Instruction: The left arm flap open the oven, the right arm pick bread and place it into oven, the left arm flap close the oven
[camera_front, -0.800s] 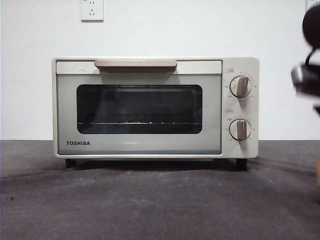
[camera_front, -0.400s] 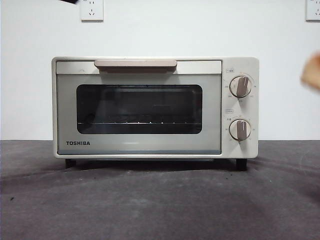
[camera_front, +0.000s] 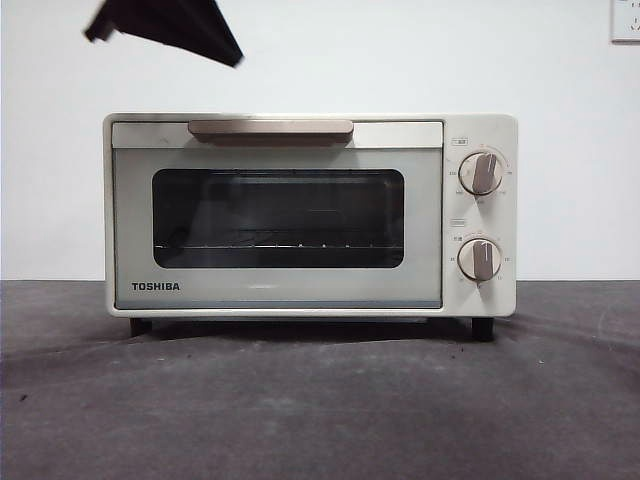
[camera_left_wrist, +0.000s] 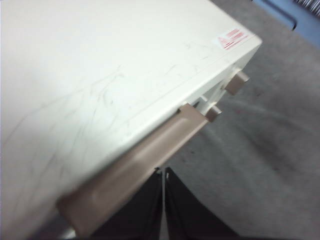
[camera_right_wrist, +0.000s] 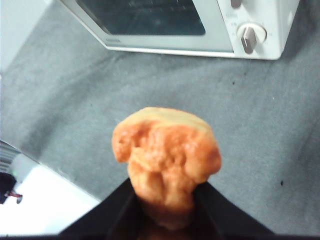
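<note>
The oven (camera_front: 310, 215) stands on the dark grey worktop (camera_front: 320, 410) with its glass door shut, and the bar handle (camera_front: 270, 128) runs along the door's top edge. In the front view only a flat black wedge of the left arm (camera_front: 170, 25) shows, cut off by the top edge, above the oven's upper left corner and clear of it. The left wrist view looks down over the oven's scratched cream top (camera_left_wrist: 100, 80); the left hand (camera_left_wrist: 163, 200) sits just beyond the handle (camera_left_wrist: 135, 172), its two black jaws pressed together with only a thin seam between them, gripping nothing. The jaw tips do not touch the handle. This view is blurred, and the two knobs (camera_left_wrist: 227, 95) show only as stubs at the far edge. The right hand (camera_right_wrist: 165, 200) is out of the front view; its wrist view shows it closed on the bread (camera_right_wrist: 167, 160), a lumpy orange loaf clamped between the jaws by its lower end, held above the worktop well in front of the oven (camera_right_wrist: 200, 25). The bread hides the jaw tips.
</note>
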